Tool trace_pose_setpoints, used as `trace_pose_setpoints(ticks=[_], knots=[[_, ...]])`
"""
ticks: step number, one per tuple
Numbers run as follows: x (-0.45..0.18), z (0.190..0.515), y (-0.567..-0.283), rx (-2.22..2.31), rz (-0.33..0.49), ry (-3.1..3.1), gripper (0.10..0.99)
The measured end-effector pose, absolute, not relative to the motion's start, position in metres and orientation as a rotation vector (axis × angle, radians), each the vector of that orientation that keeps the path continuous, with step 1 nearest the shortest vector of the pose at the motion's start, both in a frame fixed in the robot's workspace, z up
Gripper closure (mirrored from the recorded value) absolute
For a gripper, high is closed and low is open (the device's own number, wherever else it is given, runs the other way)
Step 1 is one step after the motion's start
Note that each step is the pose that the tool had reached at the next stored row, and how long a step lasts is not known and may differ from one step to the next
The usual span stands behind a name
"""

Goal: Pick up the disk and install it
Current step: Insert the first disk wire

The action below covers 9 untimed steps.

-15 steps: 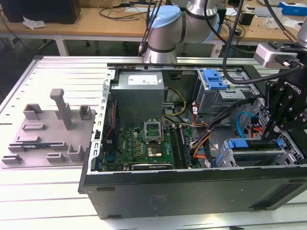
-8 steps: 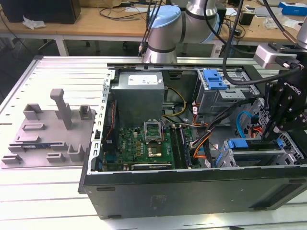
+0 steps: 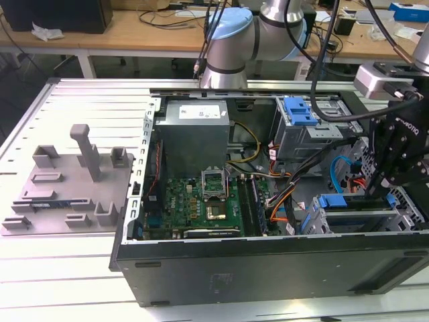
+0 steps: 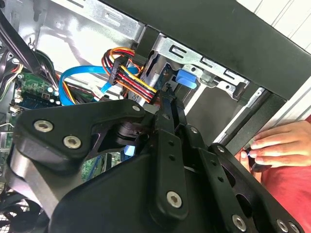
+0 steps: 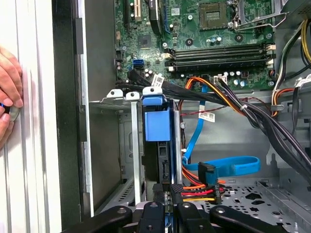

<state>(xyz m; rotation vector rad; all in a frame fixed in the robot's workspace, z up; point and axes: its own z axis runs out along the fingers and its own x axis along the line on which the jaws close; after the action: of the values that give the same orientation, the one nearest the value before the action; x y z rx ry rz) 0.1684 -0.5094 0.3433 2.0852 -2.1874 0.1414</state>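
Gripping the disk (image 5: 158, 124) edge-on in the drive cage (image 5: 114, 99); gripper (image 5: 167, 196) clamped tight (person's hand (image 5: 7, 82) nearby)

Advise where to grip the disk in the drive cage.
Probably pinch the disk across its blue-framed upturned edge, the hand coming down through the open side of the case. It stands on edge between the cage walls, so its broad faces are shielded.

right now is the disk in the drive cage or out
Partly in at least: in the first wrist view the disk stands on edge between the walls of the drive cage. Fully seated or not, cannot tell.
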Motion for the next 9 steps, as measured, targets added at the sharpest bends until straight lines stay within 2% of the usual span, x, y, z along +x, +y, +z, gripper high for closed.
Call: trace_pose_setpoints(ticks=[9], knots=[[0.1684, 0.3405, -0.5094, 2.093, 0.142, -2.18, 0.922]])
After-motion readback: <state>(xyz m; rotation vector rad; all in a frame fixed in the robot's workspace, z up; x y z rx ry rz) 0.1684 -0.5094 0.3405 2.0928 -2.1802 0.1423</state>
